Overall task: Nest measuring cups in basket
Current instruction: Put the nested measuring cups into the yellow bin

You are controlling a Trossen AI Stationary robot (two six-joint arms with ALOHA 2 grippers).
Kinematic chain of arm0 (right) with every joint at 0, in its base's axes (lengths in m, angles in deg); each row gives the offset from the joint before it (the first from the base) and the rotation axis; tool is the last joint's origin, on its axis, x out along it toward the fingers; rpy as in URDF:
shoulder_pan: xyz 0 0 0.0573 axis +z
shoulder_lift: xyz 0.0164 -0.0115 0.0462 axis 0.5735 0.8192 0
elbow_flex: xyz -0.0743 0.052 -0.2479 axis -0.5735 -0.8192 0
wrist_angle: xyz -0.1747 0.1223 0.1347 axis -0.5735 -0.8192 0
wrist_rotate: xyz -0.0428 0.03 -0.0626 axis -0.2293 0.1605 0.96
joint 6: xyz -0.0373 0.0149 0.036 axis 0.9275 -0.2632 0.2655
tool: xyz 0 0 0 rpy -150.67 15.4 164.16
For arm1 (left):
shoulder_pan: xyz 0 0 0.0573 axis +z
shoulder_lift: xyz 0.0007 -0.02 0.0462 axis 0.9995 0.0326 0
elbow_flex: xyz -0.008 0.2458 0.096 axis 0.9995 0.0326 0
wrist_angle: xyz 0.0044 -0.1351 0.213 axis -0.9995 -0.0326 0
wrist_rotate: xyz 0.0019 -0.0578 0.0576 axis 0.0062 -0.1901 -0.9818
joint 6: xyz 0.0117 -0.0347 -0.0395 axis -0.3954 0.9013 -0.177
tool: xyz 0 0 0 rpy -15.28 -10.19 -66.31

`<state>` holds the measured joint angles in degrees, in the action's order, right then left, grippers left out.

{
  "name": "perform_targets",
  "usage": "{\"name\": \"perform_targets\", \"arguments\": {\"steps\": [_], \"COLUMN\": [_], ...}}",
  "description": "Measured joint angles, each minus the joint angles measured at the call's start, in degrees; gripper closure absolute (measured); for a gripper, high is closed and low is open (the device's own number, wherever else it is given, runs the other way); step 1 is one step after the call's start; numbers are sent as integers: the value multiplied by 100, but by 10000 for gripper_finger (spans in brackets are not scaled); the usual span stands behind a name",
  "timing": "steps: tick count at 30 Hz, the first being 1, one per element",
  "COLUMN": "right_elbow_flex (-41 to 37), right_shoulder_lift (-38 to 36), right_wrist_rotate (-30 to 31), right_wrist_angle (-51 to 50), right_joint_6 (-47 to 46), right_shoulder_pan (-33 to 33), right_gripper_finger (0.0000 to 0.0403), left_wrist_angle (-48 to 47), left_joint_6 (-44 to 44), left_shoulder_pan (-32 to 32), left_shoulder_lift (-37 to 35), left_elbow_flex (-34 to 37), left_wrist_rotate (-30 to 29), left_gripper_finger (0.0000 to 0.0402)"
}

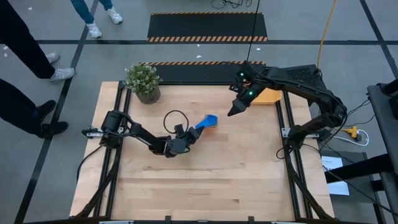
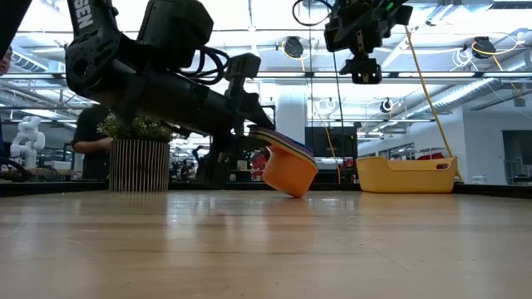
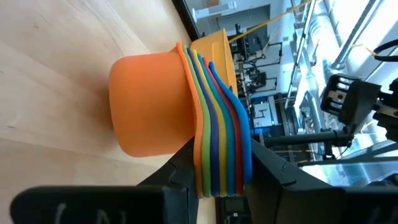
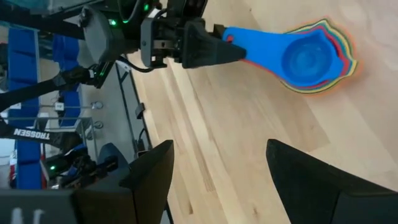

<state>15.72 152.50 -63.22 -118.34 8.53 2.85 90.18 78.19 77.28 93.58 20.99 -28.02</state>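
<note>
From above, the left gripper [image 1: 186,132] pinches the handles of the nested stack of coloured plastic measuring cups [image 1: 208,121] mid-table, well apart from the yellow-orange plastic basket [image 1: 268,96]; the low view shows the stack tilted on the wooden table [image 2: 266,241], while the right gripper [image 4: 217,171] hangs spread.

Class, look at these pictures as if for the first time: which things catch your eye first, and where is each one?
The nested stack of measuring cups stands out, its rainbow of rims and handles pinched by the left gripper near the table's middle, tilted with the orange bowl touching the wood. The right gripper hangs open above the table, beside the yellow-orange basket at the far right. A potted plant stands at the far left corner.
</note>
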Motion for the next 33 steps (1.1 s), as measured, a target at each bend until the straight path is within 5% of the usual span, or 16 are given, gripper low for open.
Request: {"name": "perform_targets", "arguments": {"steps": [18,33], "right_elbow_flex": [0,0], "right_shoulder_lift": [-720,-946], "right_wrist_rotate": [494,571], "right_wrist_angle": [-363,1], "right_joint_6": [17,-1201], "right_shoulder_pan": [-126,-394], "right_gripper_finger": [154,154], "left_wrist_angle": [407,404], "left_joint_6": [-1228,-2014], "left_shoulder_pan": [646,1182], "left_shoulder_lift": [-545,-1521], "left_elbow_flex": [-7,-7], "left_wrist_rotate": [1344,2622], "left_gripper_finger": [310,310]}}
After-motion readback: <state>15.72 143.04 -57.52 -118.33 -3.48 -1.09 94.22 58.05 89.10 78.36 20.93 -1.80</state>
